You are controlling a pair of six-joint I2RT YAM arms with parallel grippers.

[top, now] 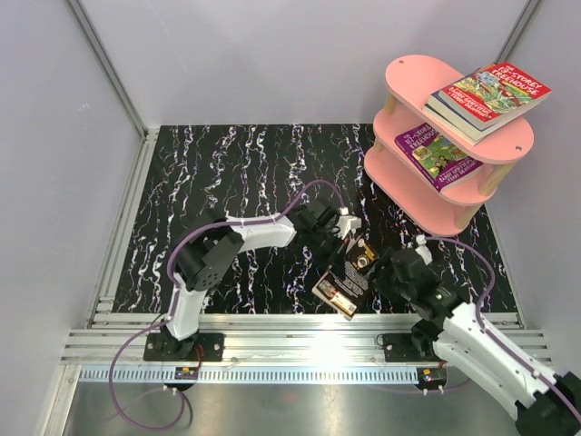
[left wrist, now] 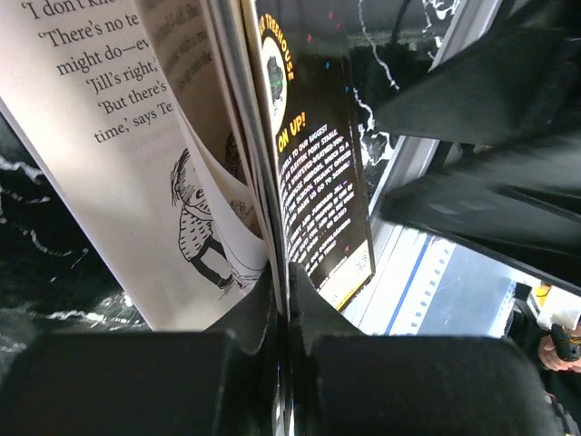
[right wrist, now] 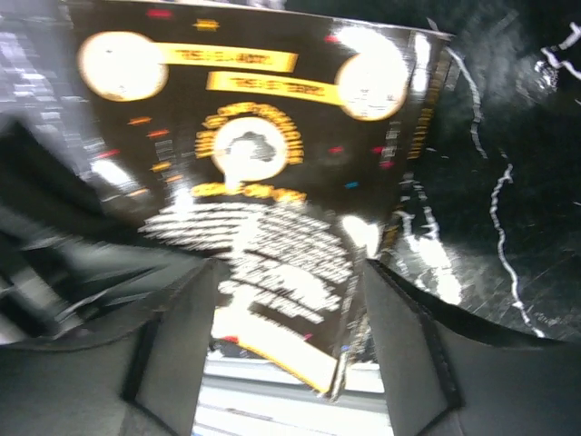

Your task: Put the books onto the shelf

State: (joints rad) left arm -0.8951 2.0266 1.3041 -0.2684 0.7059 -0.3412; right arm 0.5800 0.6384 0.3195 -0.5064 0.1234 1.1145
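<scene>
The left gripper pinched the one black book; the right gripper stood wide. One red book and one purple book lay on the shelf.

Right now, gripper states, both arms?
Left gripper: closed on the black book, at its cover edge.
Right gripper: open, close to the same book, not gripping it.

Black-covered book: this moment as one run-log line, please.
black book: not yet on shelf | left gripper: shut on it | right gripper: open at it | red book: top tier | purple book: middle tier
</scene>
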